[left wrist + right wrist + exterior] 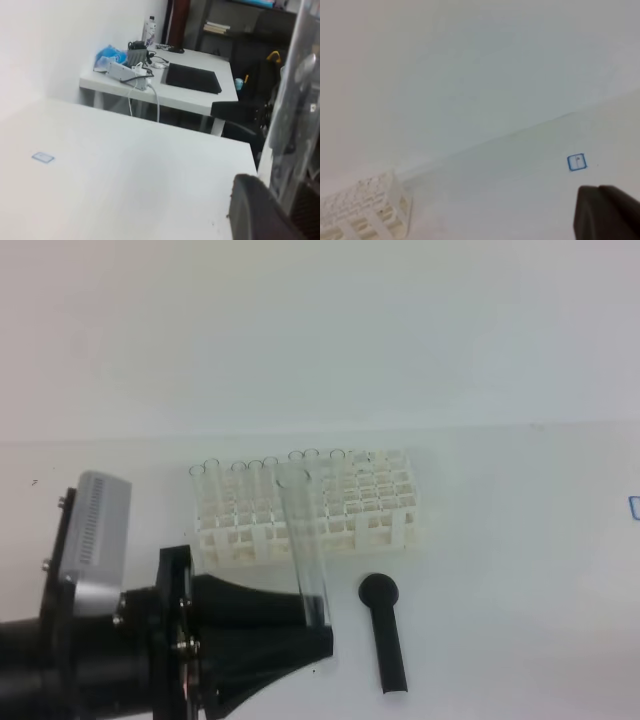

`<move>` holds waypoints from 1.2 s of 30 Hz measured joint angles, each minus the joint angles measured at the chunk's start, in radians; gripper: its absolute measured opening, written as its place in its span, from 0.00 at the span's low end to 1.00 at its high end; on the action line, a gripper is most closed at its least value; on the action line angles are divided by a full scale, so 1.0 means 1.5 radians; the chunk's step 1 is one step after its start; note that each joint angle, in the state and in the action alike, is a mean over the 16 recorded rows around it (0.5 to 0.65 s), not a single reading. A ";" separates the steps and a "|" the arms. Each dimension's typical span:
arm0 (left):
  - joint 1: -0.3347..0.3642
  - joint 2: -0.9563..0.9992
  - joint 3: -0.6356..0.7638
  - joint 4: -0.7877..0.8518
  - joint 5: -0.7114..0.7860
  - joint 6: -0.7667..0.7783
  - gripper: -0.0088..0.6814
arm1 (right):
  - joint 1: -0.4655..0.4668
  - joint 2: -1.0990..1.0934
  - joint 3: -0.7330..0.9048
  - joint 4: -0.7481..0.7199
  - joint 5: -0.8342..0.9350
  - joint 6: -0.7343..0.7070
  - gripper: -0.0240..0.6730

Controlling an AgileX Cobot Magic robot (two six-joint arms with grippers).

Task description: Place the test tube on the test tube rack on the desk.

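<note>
Exterior high view: left gripper (312,625) clamped on the lower end of the test tube (303,540), held near upright with a slight tilt, its open rim overlapping the back rows of the test tube rack (312,505) on the desk (520,580). Risk, judged from here: a tilted tube striking a grid wall rather than dropping into a square hole, or knocking the tubes already standing in the back left rows; a glass wall slipping between black pads if pressed down. Black round-headed stick (384,632) lying just right of the gripper, near enough to be nudged by a sideways move. Tube clear, colourless, slim, hard to separate from the white grid behind.

Left wrist view: tube (295,115) filling the right edge as a blurred, glassy strip, rising past a black finger (255,210); rack not visible, so alignment unreadable here.

Right wrist view: only a dark fingertip (605,212) showing, right gripper closed and empty, rack corner (365,212) at lower left, well apart.
</note>
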 joint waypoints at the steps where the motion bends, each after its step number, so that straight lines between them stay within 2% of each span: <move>1: 0.000 0.000 0.007 0.000 0.000 0.007 0.17 | 0.000 0.000 -0.008 0.000 0.008 -0.010 0.03; 6: 0.000 0.000 0.023 0.009 -0.001 0.021 0.17 | 0.000 0.007 -0.068 0.010 0.078 -0.087 0.03; 10: 0.000 0.000 0.023 0.014 -0.001 0.015 0.17 | 0.003 0.030 -0.129 0.062 0.172 -0.198 0.03; 19: 0.000 0.000 0.023 -0.009 -0.001 -0.006 0.17 | 0.022 0.116 -0.216 0.358 0.409 -0.534 0.03; 24: -0.001 0.000 0.023 -0.001 -0.001 -0.020 0.17 | 0.043 0.175 -0.223 0.522 0.501 -0.674 0.03; 29: -0.014 0.000 0.024 0.015 -0.001 -0.034 0.17 | 0.066 0.234 -0.226 0.598 0.551 -0.738 0.07; 36: -0.055 0.000 0.024 0.039 0.000 -0.046 0.17 | 0.094 0.331 -0.260 0.613 0.590 -0.757 0.28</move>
